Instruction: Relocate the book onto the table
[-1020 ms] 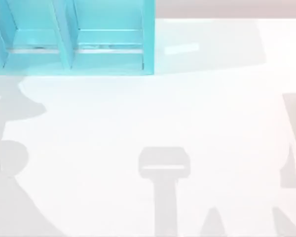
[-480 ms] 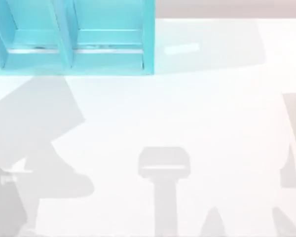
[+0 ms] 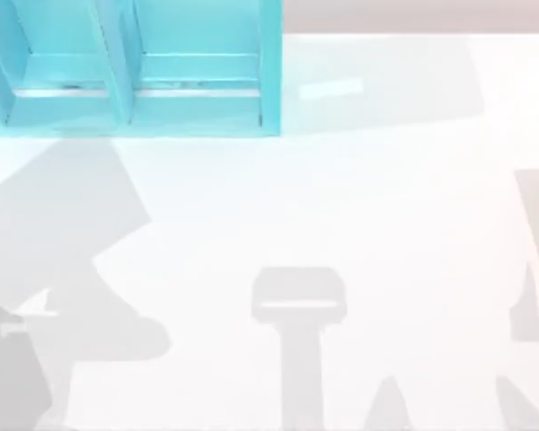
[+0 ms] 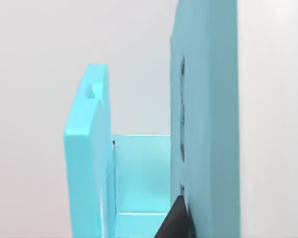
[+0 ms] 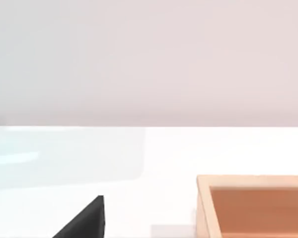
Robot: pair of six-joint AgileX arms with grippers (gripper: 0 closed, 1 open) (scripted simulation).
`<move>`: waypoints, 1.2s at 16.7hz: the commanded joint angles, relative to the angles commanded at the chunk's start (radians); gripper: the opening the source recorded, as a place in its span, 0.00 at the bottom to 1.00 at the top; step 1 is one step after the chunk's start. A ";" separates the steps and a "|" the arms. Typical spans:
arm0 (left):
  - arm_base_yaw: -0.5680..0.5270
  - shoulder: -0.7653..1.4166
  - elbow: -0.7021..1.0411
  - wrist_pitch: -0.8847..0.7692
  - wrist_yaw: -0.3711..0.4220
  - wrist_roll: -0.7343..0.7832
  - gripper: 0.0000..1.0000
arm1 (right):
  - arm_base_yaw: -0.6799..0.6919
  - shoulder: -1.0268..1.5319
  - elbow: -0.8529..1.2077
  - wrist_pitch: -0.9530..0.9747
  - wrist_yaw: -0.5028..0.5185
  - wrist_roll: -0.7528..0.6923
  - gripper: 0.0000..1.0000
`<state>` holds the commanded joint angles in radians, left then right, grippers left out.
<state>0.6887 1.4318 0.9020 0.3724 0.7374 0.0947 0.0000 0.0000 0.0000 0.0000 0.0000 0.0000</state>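
the shelf (image 3: 198,108) is standing at the upper left of the top view, on the table (image 3: 359,206). the book cannot be told apart from it and is judged to be lying inside. the left gripper (image 4: 174,223) is hanging just beside the shelf's teal walls, so that arm is judged the nearer. the right gripper (image 5: 87,220) is hanging above the table, apart. whether either pair of jaws is released or clenched cannot be told.

A teal shelf unit (image 3: 135,72) with upright dividers and open compartments stands at the counter's far left corner. From the left wrist view it (image 4: 203,119) looms close, its side walls framing a teal inner panel. An open wooden box (image 5: 253,206) with pale rim sits on the counter.
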 joint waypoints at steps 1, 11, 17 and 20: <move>-0.014 -0.003 -0.004 -0.008 -0.021 -0.025 0.00 | 0.000 0.000 0.000 0.000 0.000 0.000 1.00; -0.438 0.022 -0.083 -0.251 -0.525 -0.714 0.00 | 0.000 0.000 0.000 0.000 0.000 0.000 1.00; -0.893 0.118 -0.063 -0.447 -0.964 -1.350 0.00 | 0.000 0.000 0.000 0.000 0.000 0.000 1.00; -1.142 0.186 -0.028 -0.540 -1.192 -1.686 0.00 | 0.000 0.000 0.000 0.000 0.000 0.000 1.00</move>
<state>-0.4532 1.6177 0.8740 -0.1680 -0.4548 -1.5917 0.0000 0.0000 0.0000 0.0000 0.0000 0.0000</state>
